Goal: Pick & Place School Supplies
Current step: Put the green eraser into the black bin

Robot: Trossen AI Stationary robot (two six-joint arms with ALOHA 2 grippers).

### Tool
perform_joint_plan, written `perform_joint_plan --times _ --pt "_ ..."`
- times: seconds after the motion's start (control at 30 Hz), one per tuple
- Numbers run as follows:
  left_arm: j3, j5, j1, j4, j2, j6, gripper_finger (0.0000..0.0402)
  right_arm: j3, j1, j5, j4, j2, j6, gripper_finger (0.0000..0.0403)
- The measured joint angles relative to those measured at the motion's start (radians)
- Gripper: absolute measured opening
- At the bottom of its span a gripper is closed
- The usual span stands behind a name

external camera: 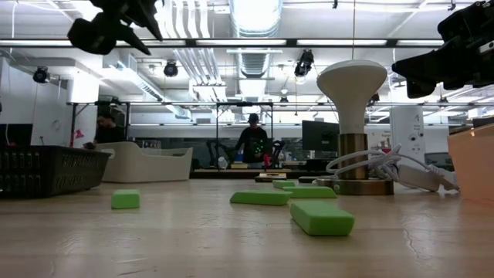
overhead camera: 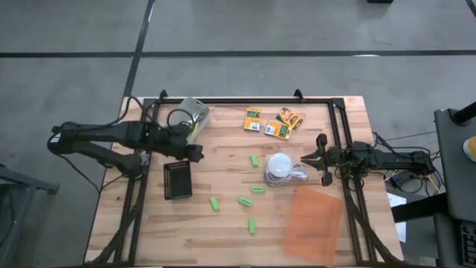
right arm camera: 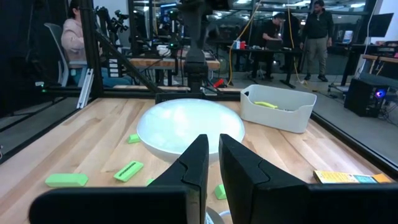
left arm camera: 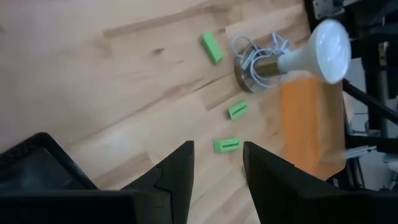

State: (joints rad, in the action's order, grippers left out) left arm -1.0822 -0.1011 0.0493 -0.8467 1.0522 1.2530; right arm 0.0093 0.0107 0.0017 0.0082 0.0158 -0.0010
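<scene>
**Visitor:** What is on the bench point(overhead camera: 149, 231) right now?

**Onlooker:** Five stubby green sticks point(overhead camera: 253, 223) lie scattered across its middle, apart from one another and flat on the wood. Three small orange-yellow boxes point(overhead camera: 253, 119) with green labels sit near the far edge, one alone and the other two touching. A white bin point(overhead camera: 195, 112) stands toward the far left corner; I cannot make out from above what is in it.

**Visitor:** And the arms?

**Onlooker:** The left end effector point(overhead camera: 195, 152) hangs in the air near the left side, just beyond the black tray point(overhead camera: 177, 180). Its fingers point(left arm camera: 177, 174) stand partly apart with nothing between them. The right end effector point(overhead camera: 321, 158) hovers at the right edge. Its fingers point(right arm camera: 193, 165) are almost together, with only a thin gap, and they hold nothing.

**Visitor:** What is between the arms?

**Onlooker:** A small lamp point(overhead camera: 279, 167) with a white dome shade and a coiled white cord stands right of centre, just in front of the right end effector. A translucent orange bin stands near the right front corner. People stand in the room behind the bench.
</scene>
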Motion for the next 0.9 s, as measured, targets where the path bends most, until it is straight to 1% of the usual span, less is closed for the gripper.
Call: perform_joint_plan --times 0.17,0.37,0.6,0.83,0.9 --pt "-0.027 -0.050 0.075 -0.018 0.034 0.087 0.0142 0.000 0.000 0.000 0.000 0.000 0.000 0.0036" --pt "-0.059 -0.083 0.171 -0.076 0.099 0.289 0.0142 0.000 0.000 0.000 0.000 0.000 0.000 0.0036" --pt "-0.129 -0.084 0.275 -0.176 0.227 0.528 0.0142 0.000 0.000 0.000 0.000 0.000 0.000 0.0036" --pt "-0.185 -0.068 0.308 -0.197 0.365 0.677 0.0142 0.000 0.000 0.000 0.000 0.000 0.000 0.0036" --pt "-0.196 -0.040 0.309 -0.190 0.404 0.707 0.0142 0.000 0.000 0.000 0.000 0.000 0.000 0.0036"
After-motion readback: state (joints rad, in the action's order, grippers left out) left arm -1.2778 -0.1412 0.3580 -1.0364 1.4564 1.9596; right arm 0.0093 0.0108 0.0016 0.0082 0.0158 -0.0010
